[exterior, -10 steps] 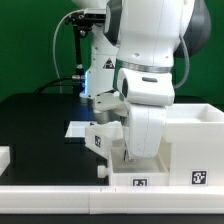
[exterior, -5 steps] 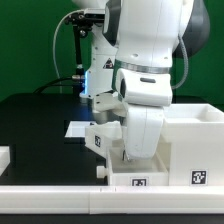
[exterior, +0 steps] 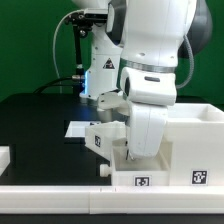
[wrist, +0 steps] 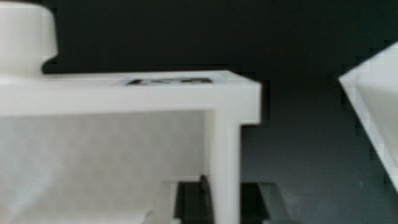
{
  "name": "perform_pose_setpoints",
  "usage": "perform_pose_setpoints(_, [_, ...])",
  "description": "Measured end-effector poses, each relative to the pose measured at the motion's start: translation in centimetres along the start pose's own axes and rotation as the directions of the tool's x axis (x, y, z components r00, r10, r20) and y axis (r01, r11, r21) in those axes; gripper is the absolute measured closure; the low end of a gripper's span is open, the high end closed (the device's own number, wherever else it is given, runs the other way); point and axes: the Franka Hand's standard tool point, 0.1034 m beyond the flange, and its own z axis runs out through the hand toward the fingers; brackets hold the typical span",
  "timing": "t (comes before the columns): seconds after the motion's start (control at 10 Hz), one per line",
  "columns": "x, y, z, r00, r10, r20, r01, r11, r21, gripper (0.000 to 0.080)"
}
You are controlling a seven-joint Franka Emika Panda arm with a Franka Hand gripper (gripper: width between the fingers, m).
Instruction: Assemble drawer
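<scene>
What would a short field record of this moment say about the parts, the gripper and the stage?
held part: small white plastic box-shaped tray
gripper: white two-finger gripper, fingers either side of one tray wall, apparently closed on it
shell: large white plastic cube-shaped shell, to the exterior view's right, right up against tray
marker board: flat on black table
stage: tray not yet in shell

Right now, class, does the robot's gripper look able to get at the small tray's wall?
Probably yes: in the wrist view the gripper straddles the small tray's upright wall, one dark finger pad on each side, with nothing visible between pad and wall.
</scene>
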Motion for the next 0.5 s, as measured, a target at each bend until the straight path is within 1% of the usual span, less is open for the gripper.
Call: perform_pose_setpoints(0.5, [-0.09,-0.03,0.07,1.000,0.003,0.006,-0.003,1.000,0.001,0.0765])
